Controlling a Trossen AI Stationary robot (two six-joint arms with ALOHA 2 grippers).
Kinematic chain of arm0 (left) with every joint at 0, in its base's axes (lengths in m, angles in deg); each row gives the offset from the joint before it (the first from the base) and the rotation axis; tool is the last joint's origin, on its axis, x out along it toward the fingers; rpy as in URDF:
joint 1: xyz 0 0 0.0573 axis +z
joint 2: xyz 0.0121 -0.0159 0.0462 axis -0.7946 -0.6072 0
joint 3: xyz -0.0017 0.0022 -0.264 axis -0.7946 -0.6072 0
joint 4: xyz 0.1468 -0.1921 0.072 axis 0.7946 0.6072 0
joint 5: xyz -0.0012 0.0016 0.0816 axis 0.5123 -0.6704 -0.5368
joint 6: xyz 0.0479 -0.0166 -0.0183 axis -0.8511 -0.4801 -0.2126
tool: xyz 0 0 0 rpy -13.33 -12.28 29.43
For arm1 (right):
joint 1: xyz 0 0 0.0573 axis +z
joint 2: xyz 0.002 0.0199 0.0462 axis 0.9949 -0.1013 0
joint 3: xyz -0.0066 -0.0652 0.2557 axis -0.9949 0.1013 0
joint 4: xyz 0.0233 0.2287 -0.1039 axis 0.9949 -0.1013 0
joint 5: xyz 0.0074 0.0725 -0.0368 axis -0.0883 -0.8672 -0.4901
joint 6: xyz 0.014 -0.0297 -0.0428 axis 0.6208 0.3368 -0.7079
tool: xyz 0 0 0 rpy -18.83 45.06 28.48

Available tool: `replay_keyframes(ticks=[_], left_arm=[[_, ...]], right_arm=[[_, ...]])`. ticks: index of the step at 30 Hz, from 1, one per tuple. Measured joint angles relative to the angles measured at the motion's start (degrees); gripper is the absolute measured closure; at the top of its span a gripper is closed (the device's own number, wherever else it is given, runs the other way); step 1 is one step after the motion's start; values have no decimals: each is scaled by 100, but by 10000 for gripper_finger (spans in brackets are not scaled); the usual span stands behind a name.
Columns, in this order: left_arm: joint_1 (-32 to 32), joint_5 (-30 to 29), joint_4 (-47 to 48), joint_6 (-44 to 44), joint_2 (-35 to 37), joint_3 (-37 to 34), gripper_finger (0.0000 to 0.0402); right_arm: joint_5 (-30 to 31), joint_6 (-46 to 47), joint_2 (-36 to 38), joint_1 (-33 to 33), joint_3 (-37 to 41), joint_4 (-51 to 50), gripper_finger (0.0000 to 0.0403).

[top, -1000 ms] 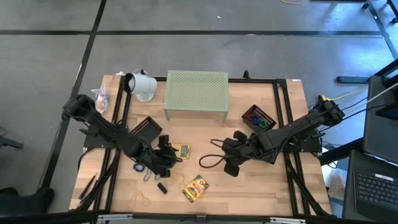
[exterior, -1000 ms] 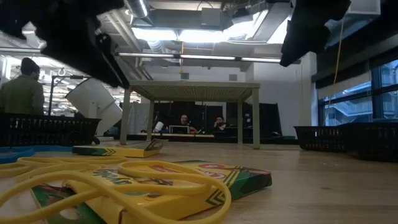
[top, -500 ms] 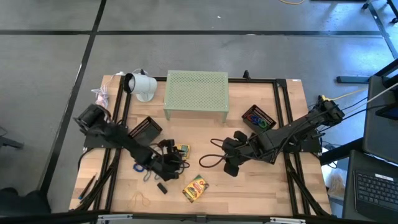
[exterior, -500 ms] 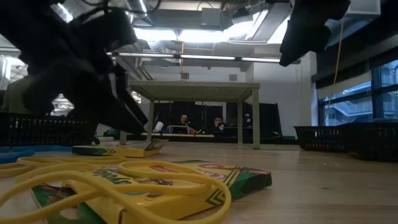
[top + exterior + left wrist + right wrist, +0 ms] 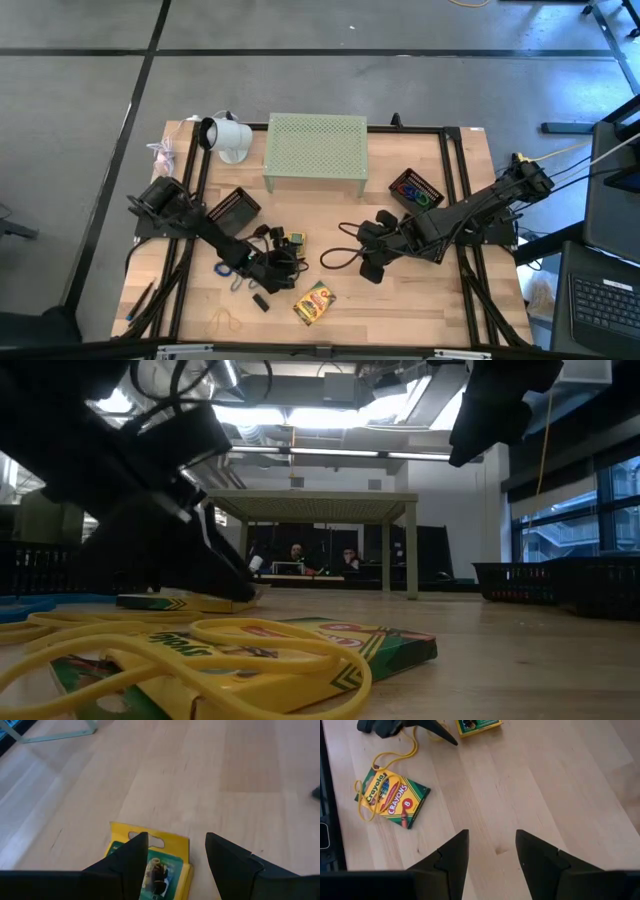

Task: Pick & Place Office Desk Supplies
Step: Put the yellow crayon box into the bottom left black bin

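My left tool (image 5: 175, 857) hangs low over the small yellow-green box (image 5: 150, 865) on the desk (image 5: 200, 770), fingers apart with the left one over it and the right one clear of it. My right tool (image 5: 490, 852) waits mid-desk, fingers apart, holding nothing, well apart from the crayon box (image 5: 395, 797).

Both arms are showing as matte black, blocky linked segments with rounded joint housings, and thin black cables are looping along the left arm (image 5: 200, 228) and the right arm (image 5: 470, 212). Each end effector is ending in two flat, dark, wedge-shaped fingers, the left end effector (image 5: 172, 862) and the right end effector (image 5: 490, 855) looking alike, smooth and unmarked.
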Motion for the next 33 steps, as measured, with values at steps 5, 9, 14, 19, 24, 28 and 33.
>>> replay_keyframes(ticks=[5,9,14,19,24,28,33], left_arm=[[124,-54,4,292,-57,0,211],[199,-32,4,518,-57,0,239],[190,-17,4,548,-57,0,311],[161,32,3,545,-57,0,390],[154,121,-9,543,-32,2,399],[110,206,11,299,175,2,399],[16,190,13,-112,703,2,399]], right_arm=[[2,0,0,0,0,0,238],[24,0,0,0,0,2,238],[24,4,0,0,0,0,238],[24,26,0,0,0,2,238],[26,32,0,0,0,0,238],[24,46,0,0,0,0,238],[27,46,0,0,0,0,238]])
